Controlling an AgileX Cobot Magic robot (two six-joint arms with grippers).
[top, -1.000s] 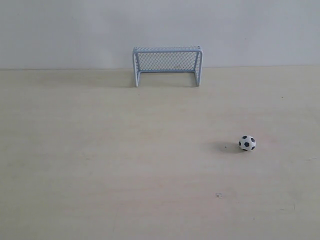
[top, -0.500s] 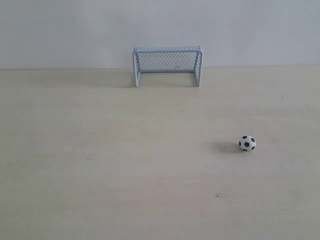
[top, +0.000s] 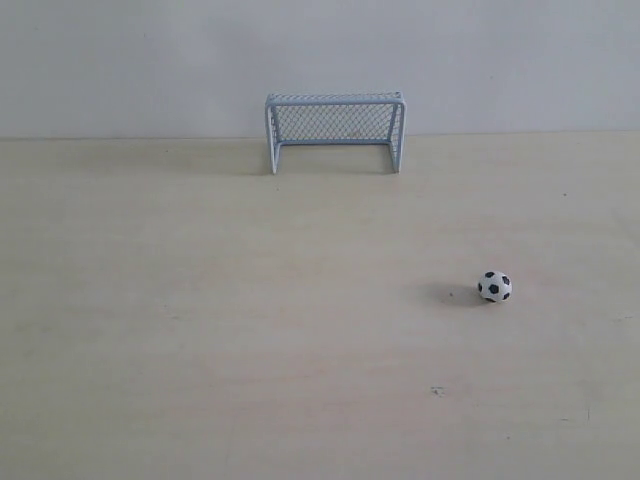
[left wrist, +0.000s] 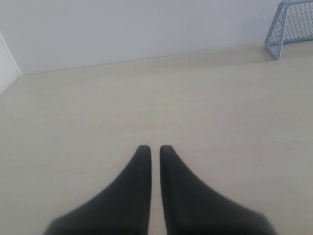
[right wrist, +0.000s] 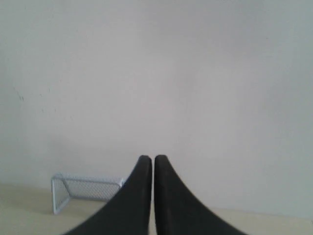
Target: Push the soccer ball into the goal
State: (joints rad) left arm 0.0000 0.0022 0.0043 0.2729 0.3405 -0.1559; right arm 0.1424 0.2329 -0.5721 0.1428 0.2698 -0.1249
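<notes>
The tiny black-and-white soccer ball rests on the pale wooden table, right of centre. The pale blue-grey goal stands at the table's far edge against the wall, its mouth facing the camera. Neither arm appears in the exterior view. In the left wrist view my left gripper is shut with nothing in it, above bare tabletop, and a corner of the goal shows far off. In the right wrist view my right gripper is shut and empty, pointing at the wall, with the goal low behind it. The ball shows in neither wrist view.
A plain white wall runs along the far edge of the table behind the goal. A few small dark specks mark the tabletop in front of the ball.
</notes>
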